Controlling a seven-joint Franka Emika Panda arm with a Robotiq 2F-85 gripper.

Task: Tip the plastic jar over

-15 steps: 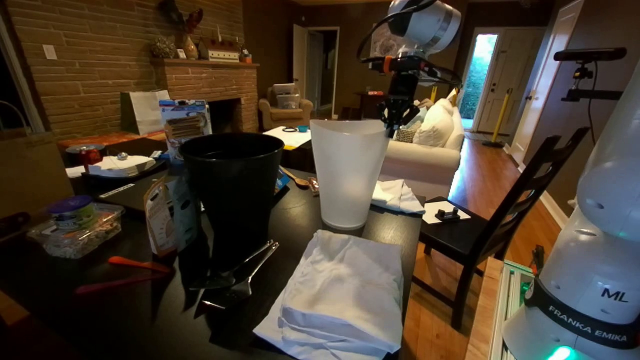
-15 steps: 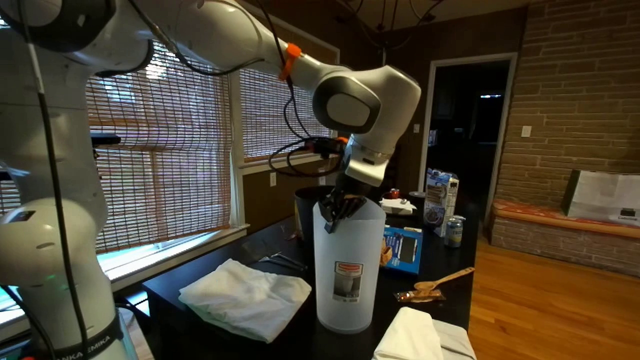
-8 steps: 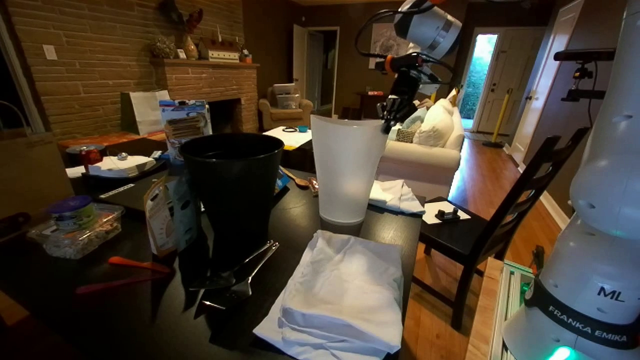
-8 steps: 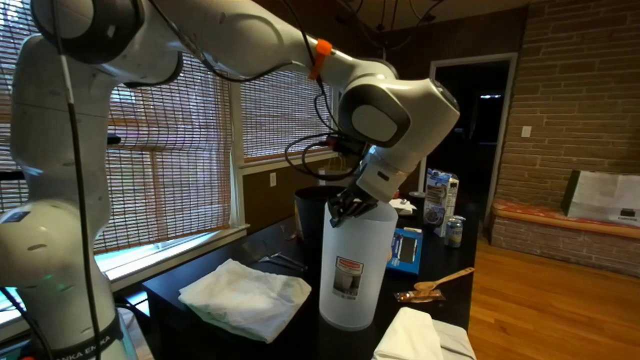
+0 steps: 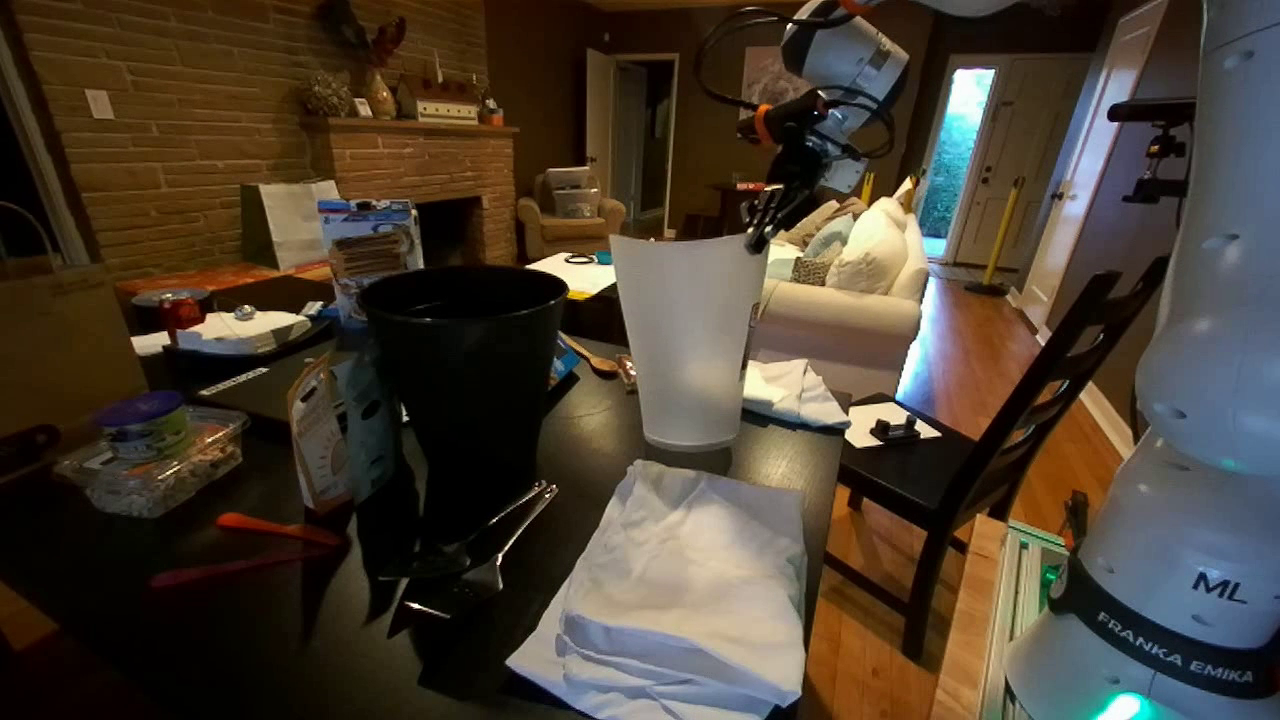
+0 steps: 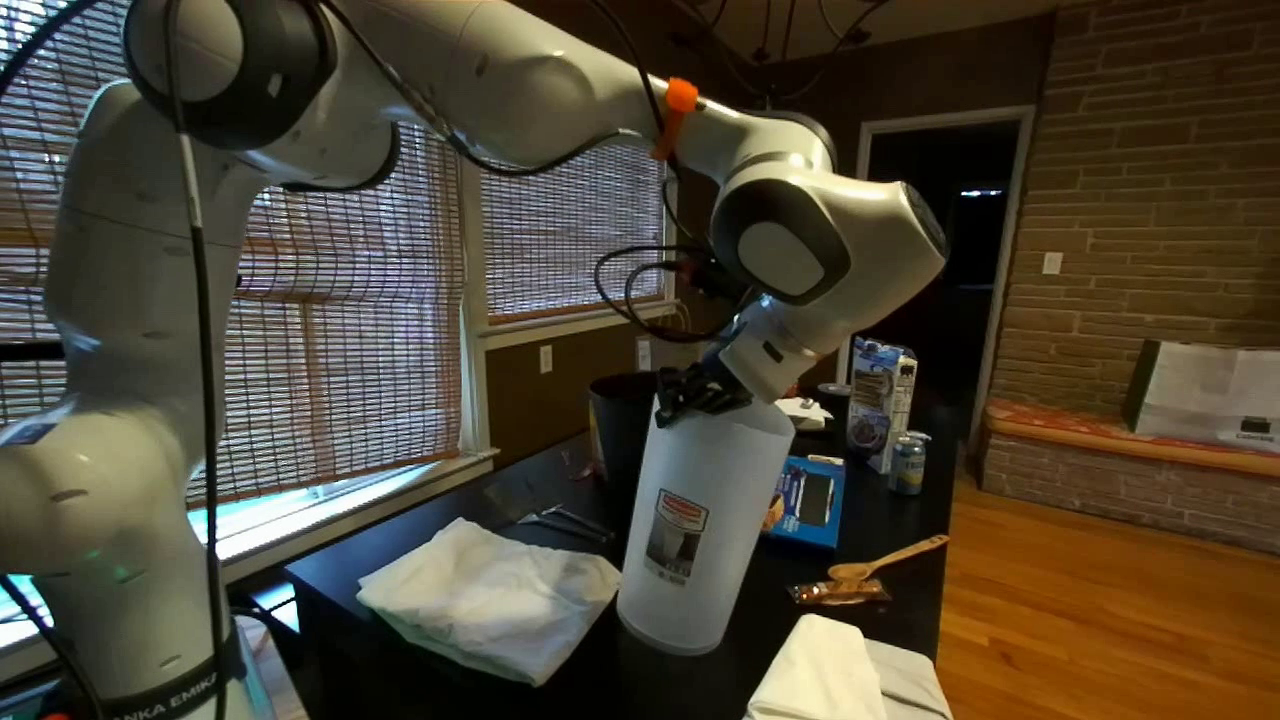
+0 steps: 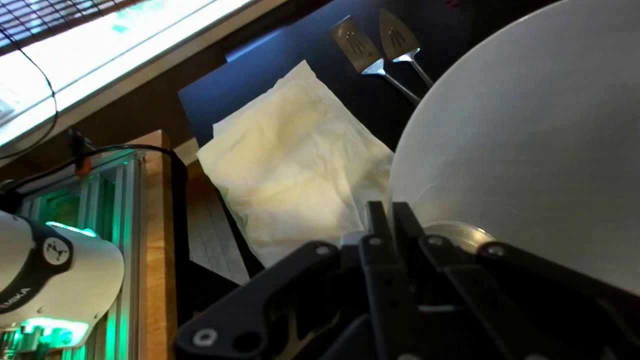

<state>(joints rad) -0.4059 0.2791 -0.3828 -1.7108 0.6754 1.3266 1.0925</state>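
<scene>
1. Plastic jar (image 6: 715, 490): located at the center of the frame in an exterior view, on the tabletop (image 5: 590, 430). The body is tilted, with the mouth leaning toward the right of the frame. Whether an edge of the base is lifted cannot be told.
2. Gripper (image 7: 389, 206): enters from the bottom of the frame in the wrist view.
3. Jaws: closed on the rim of the plastic jar, pinching its wall. One fingertip sits outside the mouth, one inside.
4. Jar mouth: fills the right side of the frame in the wrist view.
5. Arm (image 6: 840, 250): spans the frame from the left in an exterior view and bends down to the rim.
6. Black bucket (image 5: 460, 380): upright, left of center in an exterior view, apart from the jar.
7. Folded white cloth (image 5: 690, 580): lies at lower center in an exterior view, just beside the jar base.
8. Metal spatulas (image 7: 356, 45): two units, top center in the wrist view.
9. Wooden spoon (image 6: 852, 572): right of center in an exterior view, below the blue box (image 6: 815, 500) in the frame.
</scene>
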